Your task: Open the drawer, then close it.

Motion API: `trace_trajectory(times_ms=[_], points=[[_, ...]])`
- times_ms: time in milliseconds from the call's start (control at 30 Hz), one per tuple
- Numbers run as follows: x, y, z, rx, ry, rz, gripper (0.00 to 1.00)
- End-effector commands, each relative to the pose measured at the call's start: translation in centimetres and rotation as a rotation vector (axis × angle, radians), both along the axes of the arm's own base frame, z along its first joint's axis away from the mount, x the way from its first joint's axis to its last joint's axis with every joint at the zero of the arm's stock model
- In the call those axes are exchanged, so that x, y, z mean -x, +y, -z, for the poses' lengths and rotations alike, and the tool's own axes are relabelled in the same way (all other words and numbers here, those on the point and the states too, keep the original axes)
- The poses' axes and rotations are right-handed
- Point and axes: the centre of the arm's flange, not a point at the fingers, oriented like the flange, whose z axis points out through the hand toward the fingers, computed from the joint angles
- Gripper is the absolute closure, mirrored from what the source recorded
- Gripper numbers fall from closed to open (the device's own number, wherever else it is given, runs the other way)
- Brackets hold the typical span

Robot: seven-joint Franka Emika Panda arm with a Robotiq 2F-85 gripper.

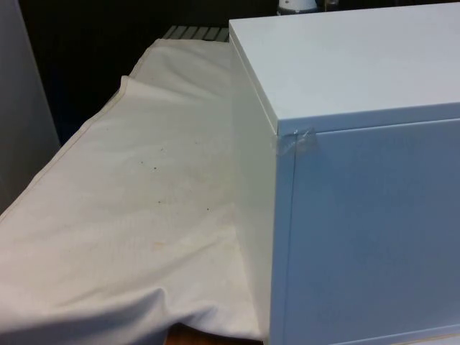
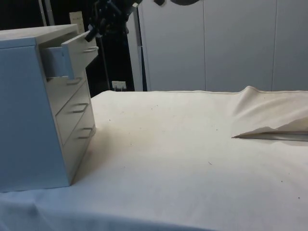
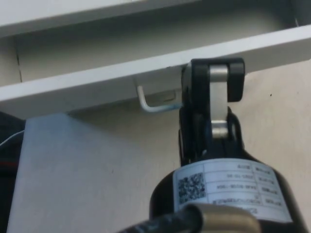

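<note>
Drawer-fronted and white, the chest (image 2: 33,110) stands at one end of the table; we see its plain back and top close up at the front view's right (image 1: 359,215), and its front from the side. White cloth (image 2: 192,159) covers the table around it, creased and lifted into a fold at the far edge in the side view, and speckled with small dark marks. We count four drawers, each with a thin metal bar handle. Three lower ones sit flush and shut. The top drawer (image 2: 72,55) is pulled partway out, its front standing clear of the chest's face and its side panel exposed. At that drawer's front we find the black gripper (image 2: 96,29), held against the upper edge, just at the handle. From the wrist we see the gripper (image 3: 211,92) reaching the drawer's front edge, right beside the bent end of the metal handle (image 3: 155,104). We cannot tell whether its fingers are apart or clamped. A scrap of clear tape (image 1: 296,142) clings to the chest's upper back corner.
</note>
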Motion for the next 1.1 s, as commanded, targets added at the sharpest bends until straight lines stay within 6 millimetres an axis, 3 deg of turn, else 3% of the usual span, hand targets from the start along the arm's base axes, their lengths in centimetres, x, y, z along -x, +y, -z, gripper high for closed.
trace_trajectory(times_ms=[0,133,167,200,433,467,500,567,800,1067], points=[[-0.2,1.0,-0.4,-0.022,-0.012,-0.001,1.0],[-1.2,1.3,-0.4,-0.022,-0.018,0.005,1.0],[-1.2,0.4,-0.1,-0.002,-0.007,0.007,1.0],[-1.5,1.5,-0.5,-0.023,-0.02,0.005,1.0],[-3.3,2.0,-0.5,-0.026,-0.031,0.018,1.0],[-3.4,1.2,-0.1,-0.006,-0.021,0.019,1.0],[-3.8,2.1,-0.5,-0.027,-0.034,0.02,1.0],[-3.9,2.2,-0.5,-0.031,-0.033,0.023,1.0],[-4.2,1.5,-0.1,-0.024,-0.024,0.036,1.0],[-1.7,1.6,-0.7,-0.063,-0.022,0.035,1.0]])
